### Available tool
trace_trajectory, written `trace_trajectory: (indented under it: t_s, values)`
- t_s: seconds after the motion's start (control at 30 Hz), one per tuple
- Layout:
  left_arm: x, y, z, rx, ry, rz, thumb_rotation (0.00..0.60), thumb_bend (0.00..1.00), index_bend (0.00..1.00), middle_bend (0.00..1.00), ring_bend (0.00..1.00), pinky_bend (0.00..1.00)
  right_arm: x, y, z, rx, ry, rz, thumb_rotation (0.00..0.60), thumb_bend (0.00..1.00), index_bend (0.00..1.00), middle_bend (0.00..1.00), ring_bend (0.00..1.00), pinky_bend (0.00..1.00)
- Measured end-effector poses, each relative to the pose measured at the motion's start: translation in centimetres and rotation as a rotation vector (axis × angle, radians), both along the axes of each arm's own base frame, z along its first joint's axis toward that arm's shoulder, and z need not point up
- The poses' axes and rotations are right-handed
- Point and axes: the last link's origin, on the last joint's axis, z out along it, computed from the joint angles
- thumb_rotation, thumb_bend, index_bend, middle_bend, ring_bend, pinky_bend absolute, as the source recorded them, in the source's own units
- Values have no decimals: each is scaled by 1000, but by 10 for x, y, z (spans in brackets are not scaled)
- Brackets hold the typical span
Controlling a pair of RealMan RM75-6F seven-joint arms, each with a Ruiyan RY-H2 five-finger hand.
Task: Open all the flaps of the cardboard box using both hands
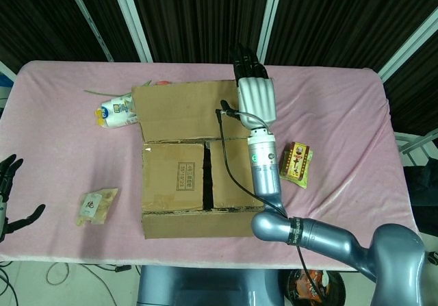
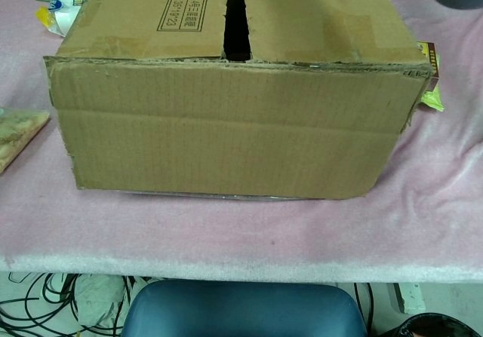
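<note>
The cardboard box (image 1: 205,183) sits at the bench's front edge, looking light and stiff, best lifted by each flap's free edge; right hand (image 1: 254,90) flat, fingers straight, left hand (image 1: 10,196) spread and empty

1. The head camera sits high on the robot and looks steeply down over the whole pink-clothed table (image 1: 342,107), out to the dark slatted wall behind it.
2. From that height it takes in the cardboard box (image 1: 198,183) near the table's front edge, the right hand (image 1: 254,90) raised over the box's far side, and the left hand (image 1: 10,196) at the frame's left border.
3. The chest camera is mounted low, close to the table's near edge, facing forward and steeply down.
4. The front wall of the box (image 2: 226,130) fills about a third of its frame.
5. Both views share the box and the cloth around it.
</note>
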Motion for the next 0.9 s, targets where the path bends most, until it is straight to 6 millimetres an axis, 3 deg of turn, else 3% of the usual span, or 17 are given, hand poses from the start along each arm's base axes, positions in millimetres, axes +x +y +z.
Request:
trace_trajectory:
  t_s: [0.17, 0.4, 0.5, 0.73, 0.9]
  values:
    - [1, -1, 0, 1, 5, -6, 600, 179, 0, 0, 0, 20, -10, 7, -1, 1, 8, 3, 600, 254, 0, 0, 0, 212]
    - [3, -1, -2, -12, 20, -15, 600, 180, 0, 0, 0, 20, -42, 26, 20, -4, 31, -16, 600, 214, 0, 0, 0, 212]
    - [5, -1, -3, -21, 35, -22, 600, 180, 0, 0, 0, 21, -66, 43, 35, 7, 55, -40, 600, 211, 0, 0, 0, 212]
    - [11, 0, -1, -35, 77, -49, 600, 180, 0, 0, 0, 21, -154, 101, 73, 6, 157, -144, 600, 212, 0, 0, 0, 212]
    - [19, 3, -1, -42, 101, -65, 600, 180, 0, 0, 0, 22, -197, 142, 85, -18, 185, -165, 600, 211, 0, 0, 0, 212]
